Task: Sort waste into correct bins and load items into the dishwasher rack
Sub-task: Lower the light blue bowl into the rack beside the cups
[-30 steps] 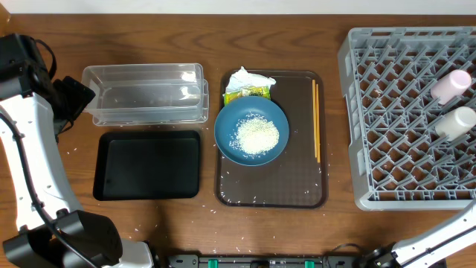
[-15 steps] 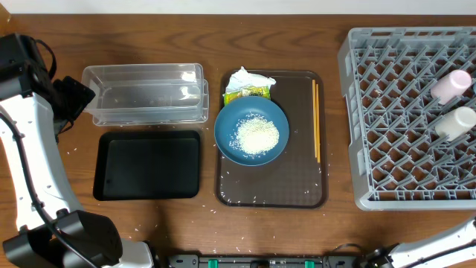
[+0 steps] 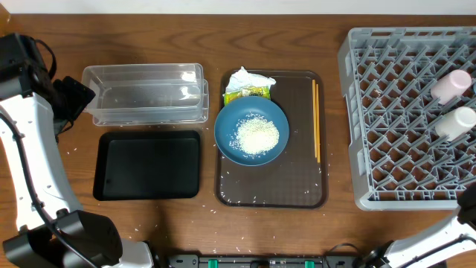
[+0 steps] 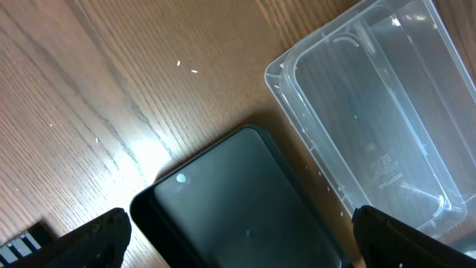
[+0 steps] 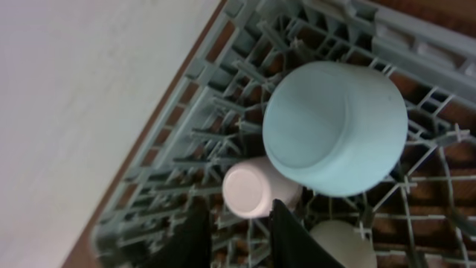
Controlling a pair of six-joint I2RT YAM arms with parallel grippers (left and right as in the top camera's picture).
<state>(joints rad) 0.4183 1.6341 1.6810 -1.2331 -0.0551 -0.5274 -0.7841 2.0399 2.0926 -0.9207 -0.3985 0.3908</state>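
1. Rice (image 3: 257,135): heaped in the middle of the dark-blue dish (image 3: 227,134), which sits on the brown serving tray (image 3: 297,190), on its left half.
2. Paper napkin (image 3: 249,77) is crumpled at the tray's far edge. The snack wrapper (image 3: 246,92) is just below it, tucked against the dish rim.
3. Chopsticks (image 3: 316,119) lie together along the tray's right side, parallel to its edge.
4. Stray grains (image 3: 256,199) are scattered on the tray floor, with a few more on the surface (image 3: 186,37).
5. Bins sit left of the tray, the clear tub (image 3: 145,93) at the back and the black tray (image 3: 147,165) in front. They lie close together; contact can't be judged.
6. Dishwasher rack (image 3: 387,119) is at the far right and holds a pink cup (image 3: 451,85) and a white cup (image 3: 455,121).
7. The right wrist view shows a light-blue bowl (image 5: 335,126) in the rack, base toward the camera, with the pink cup just beside it.
8. Left gripper (image 4: 242,234): jaws wide apart, holding nothing, over the near end of the black tray beside the tub.
9. Right gripper (image 5: 238,238): jaws slightly apart with nothing between them, above the rack at the cups.
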